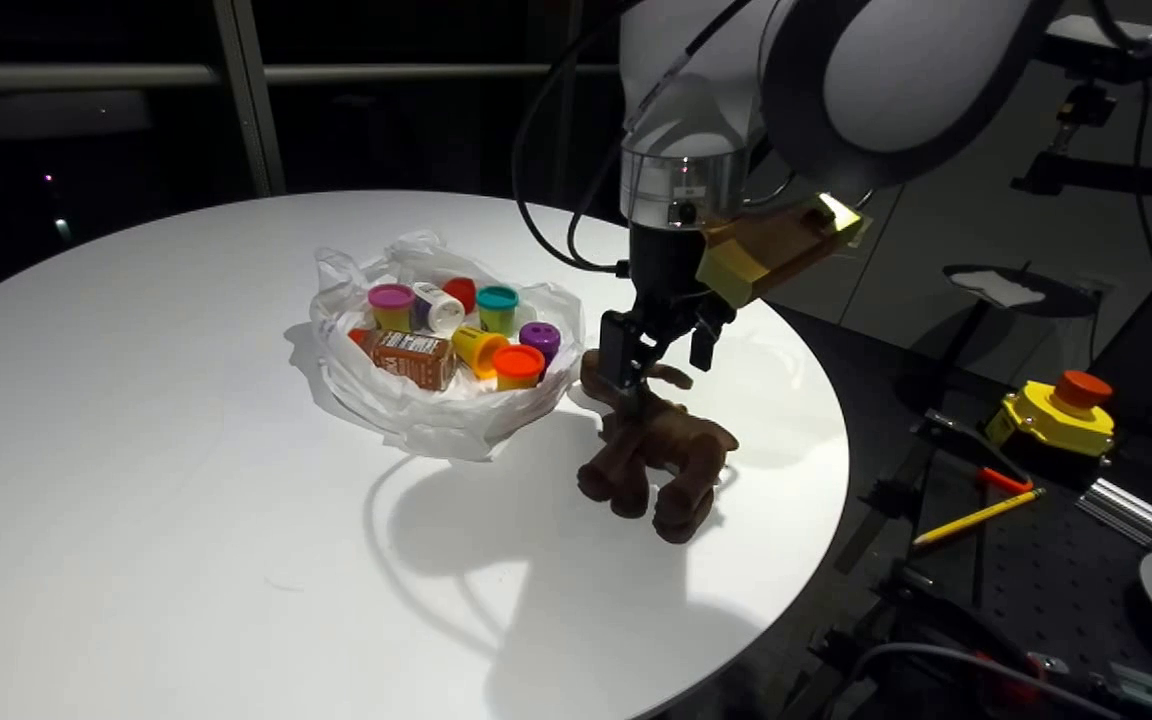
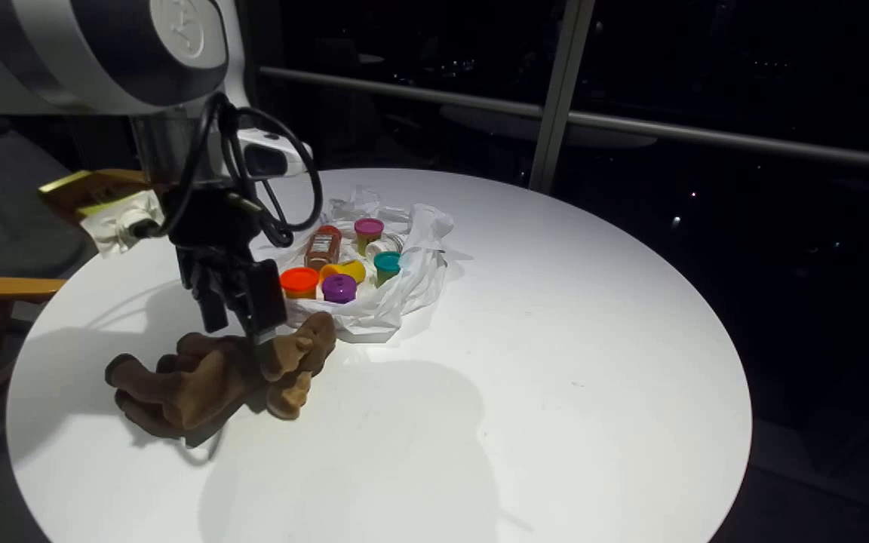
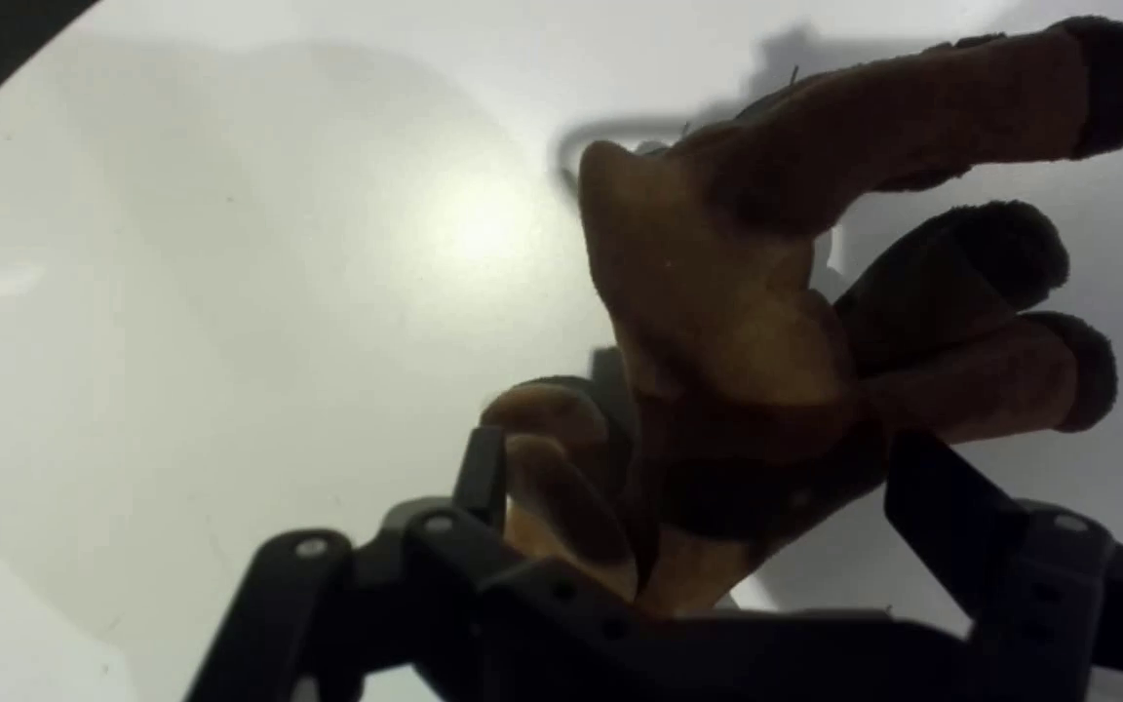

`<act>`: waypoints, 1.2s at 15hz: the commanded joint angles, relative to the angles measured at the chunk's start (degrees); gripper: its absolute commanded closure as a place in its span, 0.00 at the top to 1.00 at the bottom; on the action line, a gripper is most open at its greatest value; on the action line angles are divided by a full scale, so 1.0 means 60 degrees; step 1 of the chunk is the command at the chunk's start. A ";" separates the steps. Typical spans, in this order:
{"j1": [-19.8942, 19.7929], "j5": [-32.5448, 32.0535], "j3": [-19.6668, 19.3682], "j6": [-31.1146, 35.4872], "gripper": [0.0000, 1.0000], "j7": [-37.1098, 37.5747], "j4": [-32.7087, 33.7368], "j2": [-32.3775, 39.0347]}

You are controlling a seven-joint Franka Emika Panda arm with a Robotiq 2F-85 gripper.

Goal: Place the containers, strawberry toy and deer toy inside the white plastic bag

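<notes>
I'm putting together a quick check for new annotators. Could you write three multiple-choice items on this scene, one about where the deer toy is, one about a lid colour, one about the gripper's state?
1. Where is the deer toy?
A. On the table, outside the white plastic bag
B. Inside the bag
C. Under the table

2. Which of these lid colours shows in the bag?
A. Black
B. Brown
C. Teal

3. What state is the gripper in?
A. Shut
B. Open
C. Out of view

1: A, both exterior views show it lying on the table beside the bag.
2: C, a teal lid shows in both exterior views.
3: B, the wrist view shows its jaws wide apart.
</notes>
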 commanded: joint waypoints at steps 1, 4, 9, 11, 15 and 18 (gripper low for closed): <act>0.0121 0.1041 -0.0159 0.0490 1.00 -0.1303 0.0539 0.0968; -0.0061 0.2194 -0.0005 0.0570 0.75 -0.2479 0.0871 0.1662; 0.0379 0.2798 -0.0330 0.0599 0.44 -0.2555 0.0497 0.1014; 0.0873 0.2353 -0.0649 0.0526 0.29 -0.1927 0.0104 0.0242; 0.2227 0.0011 -0.1456 0.0147 0.04 0.0246 -0.0497 -0.1660; 0.2168 -0.1829 -0.0894 -0.0899 0.04 0.1375 0.0172 -0.2622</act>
